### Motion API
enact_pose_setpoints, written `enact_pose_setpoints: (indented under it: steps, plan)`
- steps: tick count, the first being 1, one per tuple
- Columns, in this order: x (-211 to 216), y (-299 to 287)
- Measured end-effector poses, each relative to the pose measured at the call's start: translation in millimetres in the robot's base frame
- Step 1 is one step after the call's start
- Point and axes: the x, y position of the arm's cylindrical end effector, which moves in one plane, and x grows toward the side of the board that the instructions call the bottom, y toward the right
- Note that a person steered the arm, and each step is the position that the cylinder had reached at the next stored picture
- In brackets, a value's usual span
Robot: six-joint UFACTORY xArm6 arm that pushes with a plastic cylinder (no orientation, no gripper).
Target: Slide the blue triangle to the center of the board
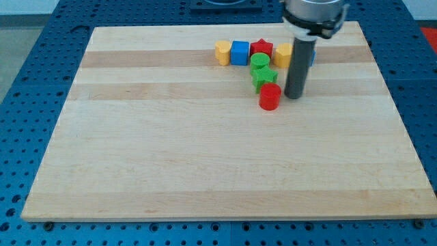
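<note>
Near half of worktop (205, 164) bare. Red cylinder (270, 97) nearest, my tip (294, 96) just right of it. No pincer in view, nothing held. Blue triangle (312, 56) mostly hidden behind rod, far right. Approach step; next probably get behind it, push near-left.

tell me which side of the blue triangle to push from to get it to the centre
Only a push is possible. The blue triangle shows as a sliver behind the rod, right of the yellow block. My tip sits below it, beside the red cylinder. Probably press its top-right side, since the centre lies toward the view's bottom left; its faces are hidden.
</note>
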Motion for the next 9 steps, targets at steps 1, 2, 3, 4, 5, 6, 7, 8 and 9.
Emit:
enact_pose_setpoints:
  steps: [1, 2, 3, 4, 5, 6, 7, 8, 9]
  plan:
    - [-6, 58]
    - [-44, 112]
    - [-97, 135]
    - [-141, 128]
    - [-153, 99]
    - [-128, 62]
    - [-102, 37]
    - [-84, 15]
    - [-72, -3]
